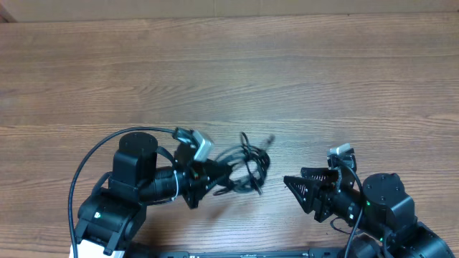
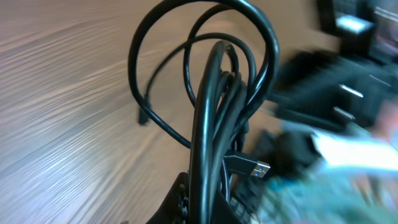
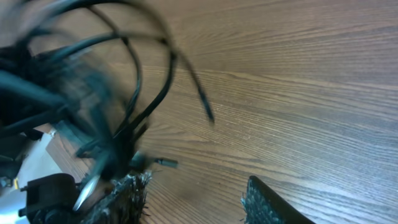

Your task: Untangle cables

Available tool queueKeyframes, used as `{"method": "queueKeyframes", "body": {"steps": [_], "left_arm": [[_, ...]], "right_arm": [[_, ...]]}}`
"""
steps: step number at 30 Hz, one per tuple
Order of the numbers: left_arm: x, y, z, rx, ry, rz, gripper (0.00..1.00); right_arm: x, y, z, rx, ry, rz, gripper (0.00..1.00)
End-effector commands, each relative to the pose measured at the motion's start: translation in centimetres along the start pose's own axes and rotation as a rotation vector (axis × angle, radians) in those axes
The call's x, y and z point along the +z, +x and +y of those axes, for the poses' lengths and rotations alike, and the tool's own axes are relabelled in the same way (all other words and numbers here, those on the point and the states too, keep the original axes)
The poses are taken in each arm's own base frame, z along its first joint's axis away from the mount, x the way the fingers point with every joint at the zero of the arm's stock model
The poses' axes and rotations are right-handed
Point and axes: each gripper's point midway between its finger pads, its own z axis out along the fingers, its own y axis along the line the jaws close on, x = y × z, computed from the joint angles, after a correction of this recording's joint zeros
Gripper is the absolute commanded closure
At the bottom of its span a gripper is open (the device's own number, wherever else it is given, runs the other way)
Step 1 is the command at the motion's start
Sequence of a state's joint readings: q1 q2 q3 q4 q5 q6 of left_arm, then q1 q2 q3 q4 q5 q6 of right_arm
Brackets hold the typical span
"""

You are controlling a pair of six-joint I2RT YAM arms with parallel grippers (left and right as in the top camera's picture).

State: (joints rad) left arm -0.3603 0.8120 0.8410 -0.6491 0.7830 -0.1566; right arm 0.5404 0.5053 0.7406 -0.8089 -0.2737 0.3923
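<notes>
Left end effector [image 1: 215,177] tight on the cables [image 1: 248,160]; right end effector [image 1: 290,183] part-open, empty, near them.

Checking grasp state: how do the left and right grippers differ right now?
The left gripper is shut on the cables; the right gripper is open, nothing between its fingers. The left gripper touches the cables; the right gripper sits clear of them. Both point toward each other over the table.

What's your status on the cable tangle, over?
Left pincer shut on cables, knotted in one bundle. Right pincer open, holding nothing, apart from the bundle. No obstruction seen between them.
</notes>
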Motion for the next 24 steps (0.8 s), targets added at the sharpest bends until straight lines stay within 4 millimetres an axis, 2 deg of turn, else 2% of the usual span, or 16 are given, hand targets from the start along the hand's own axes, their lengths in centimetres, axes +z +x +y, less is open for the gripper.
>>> {"method": "queueKeyframes", "body": {"steps": [1,3,5,6,8,10,14,16,18,21,22,23,24], "left_arm": [[-0.4,-0.8,3.4,-0.176,-0.206,-0.058,0.96],[-0.4,-0.7,3.5,-0.139,-0.209,-0.053,0.96],[-0.6,-0.7,4.5,-0.095,-0.268,-0.052,0.96],[-1.4,-0.6,7.2,-0.093,-0.428,-0.061,0.96],[-3.0,-0.4,10.5,-0.104,-0.634,-0.068,0.96],[-3.1,-0.2,11.2,-0.111,-0.669,-0.056,0.96],[-1.1,0.5,9.7,-0.069,-0.528,0.012,0.96],[-0.1,0.8,8.1,0.017,-0.411,0.058,0.96],[0.9,1.2,5.7,0.128,-0.252,0.091,0.96],[1.3,1.6,3.9,0.231,-0.136,0.111,0.96],[1.3,1.8,4.0,0.277,-0.132,0.123,0.92],[1.3,2.0,4.1,0.328,-0.136,0.134,0.80],[1.2,2.0,4.4,0.362,-0.151,0.142,0.71]], "right_arm": [[-0.3,-0.5,0.2,0.024,-0.001,-0.016,0.48],[-0.3,-0.5,0.2,0.023,-0.001,-0.015,0.47],[-0.3,-0.4,0.2,0.024,0.000,-0.013,0.46],[-0.3,-0.4,0.2,0.024,0.000,-0.013,0.46],[-0.3,-0.4,0.2,0.024,0.000,-0.013,0.46],[-0.3,-0.4,0.2,0.025,0.000,-0.013,0.46],[-0.3,-0.4,0.3,0.035,-0.006,-0.011,0.45],[-0.3,-0.4,0.3,0.047,-0.006,-0.011,0.45],[-0.3,-0.4,0.3,0.046,-0.005,-0.011,0.44],[-0.3,-0.6,-0.1,0.042,0.015,-0.024,0.44],[-0.3,-0.8,-0.2,0.041,0.026,-0.034,0.44],[-0.3,-1.1,-0.3,0.038,0.032,-0.048,0.44],[-0.3,-1.4,-0.3,0.033,0.033,-0.059,0.44]]}}
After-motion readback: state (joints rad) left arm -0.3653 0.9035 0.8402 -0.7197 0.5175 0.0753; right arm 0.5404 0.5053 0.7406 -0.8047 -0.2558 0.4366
